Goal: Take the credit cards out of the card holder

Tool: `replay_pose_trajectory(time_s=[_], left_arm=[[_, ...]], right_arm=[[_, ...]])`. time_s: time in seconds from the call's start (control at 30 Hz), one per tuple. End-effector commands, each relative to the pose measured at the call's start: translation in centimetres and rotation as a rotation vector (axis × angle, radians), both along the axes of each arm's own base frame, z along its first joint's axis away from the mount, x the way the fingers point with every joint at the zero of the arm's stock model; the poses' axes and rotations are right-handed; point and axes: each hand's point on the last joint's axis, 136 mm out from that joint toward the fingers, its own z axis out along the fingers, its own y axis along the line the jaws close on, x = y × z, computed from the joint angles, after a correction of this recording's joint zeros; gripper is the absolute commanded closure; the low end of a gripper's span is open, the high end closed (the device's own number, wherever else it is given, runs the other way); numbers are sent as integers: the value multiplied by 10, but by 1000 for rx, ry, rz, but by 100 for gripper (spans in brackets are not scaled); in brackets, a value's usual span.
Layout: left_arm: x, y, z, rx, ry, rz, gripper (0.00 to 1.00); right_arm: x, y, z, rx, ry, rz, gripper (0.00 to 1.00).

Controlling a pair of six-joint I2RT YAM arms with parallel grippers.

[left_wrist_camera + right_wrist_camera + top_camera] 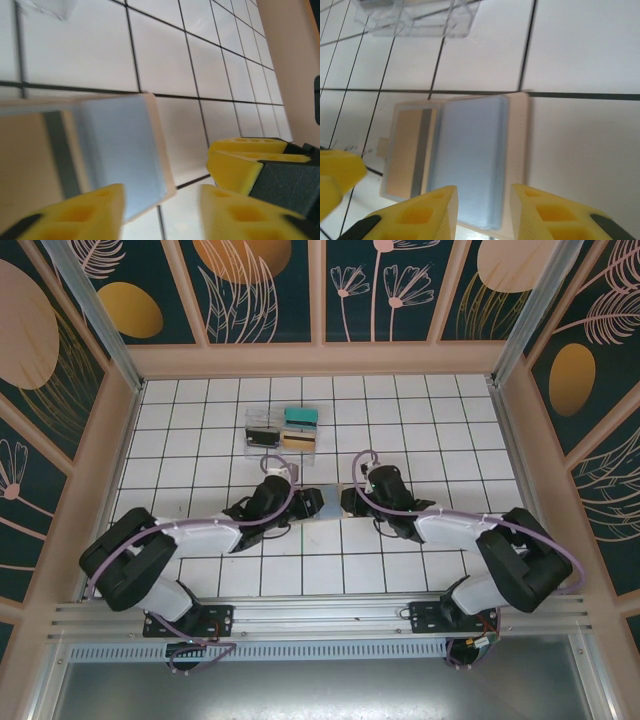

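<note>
Apparently late in the unloading step: a teal card (300, 417), a black card (262, 434) and a tan-gold card (297, 440) lie in the clear tray (280, 428), well beyond both sets of fingers. The card holder (470, 160) lies open and flat on the tiled counter (450, 410), between the two arms. Left fingers (85, 212): released, spread apart, nothing clamped. The holder's grey-blue pocket sits just ahead of the inner finger, and its tan corner reaches into the gap. Right fingers (422, 212): also released and spread, with the holder's near tan rim and the end of the grey-blue pocket directly ahead of the gap. Whether either finger touches the holder cannot be told. On the half of the holder farther from the right fingers, a tan panel with a grey stripe (407, 150) shows inside the pocket frame. Judged to be a card not yet taken out, though it could be part of the holder. If it is a card, the next move calls for one set of fingers to pin the holder to the counter. The other must pinch only the card's exposed edge and draw it along the pocket's opening. Risk: thin card, flat holder, so the whole holder may lift or slide instead.
</note>
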Motion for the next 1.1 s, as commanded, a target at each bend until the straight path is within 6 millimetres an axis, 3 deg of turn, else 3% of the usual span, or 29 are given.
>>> replay_pose_trajectory(time_s=[0.0, 0.13, 0.2, 0.37, 0.67, 1.07], left_arm=[[0, 40, -18, 120, -1, 92, 72], [-2, 56, -31, 158, 15, 109, 99], [-2, 57, -37, 170, 21, 103, 100], [3, 54, -45, 175, 25, 83, 100], [4, 53, -66, 196, 70, 68, 100], [-3, 58, -72, 190, 94, 76, 100]], right_arm=[[1, 31, 14, 78, 8, 74, 66], [2, 53, 11, 101, 42, 117, 69], [3, 62, 7, 96, 62, 129, 75], [7, 74, -5, 79, 105, 136, 77], [10, 80, -25, 43, 157, 138, 78], [9, 81, -44, 15, 200, 134, 79]])
